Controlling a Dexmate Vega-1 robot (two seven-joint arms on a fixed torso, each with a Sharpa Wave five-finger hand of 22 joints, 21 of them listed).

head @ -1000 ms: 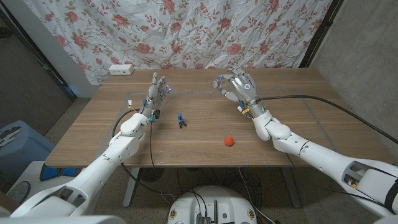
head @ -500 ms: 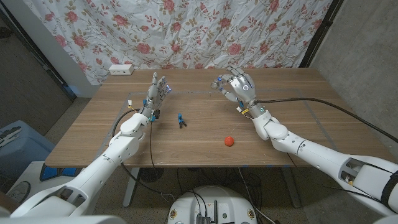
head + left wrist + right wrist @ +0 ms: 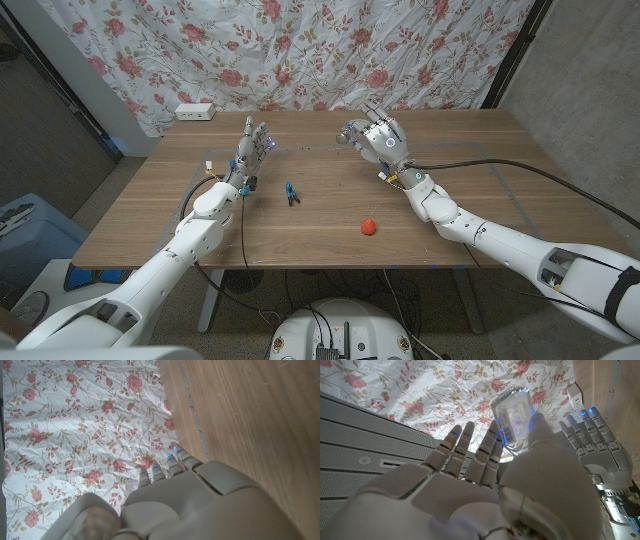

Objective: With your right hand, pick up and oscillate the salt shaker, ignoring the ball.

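My right hand (image 3: 383,141) is raised above the far middle of the table and holds the clear salt shaker (image 3: 347,134), which sticks out toward the left. In the right wrist view the shaker (image 3: 515,421), clear with a label, is pinched between the thumb and fingers of my right hand (image 3: 485,490). The small red ball (image 3: 369,226) lies on the wood nearer the front edge, apart from both hands. My left hand (image 3: 252,150) stands upright on the left side of the table, fingers apart, holding nothing; the left wrist view shows its palm side.
A small blue tool (image 3: 291,192) lies on the wooden table (image 3: 480,180) between the hands. A white power strip (image 3: 195,112) sits at the far left edge. A floral curtain (image 3: 300,50) hangs behind. A black cable (image 3: 520,165) crosses the right side.
My right hand has tilted and shifted slightly left and away with the salt shaker in it. The left hand, ball and blue tool have stayed put.
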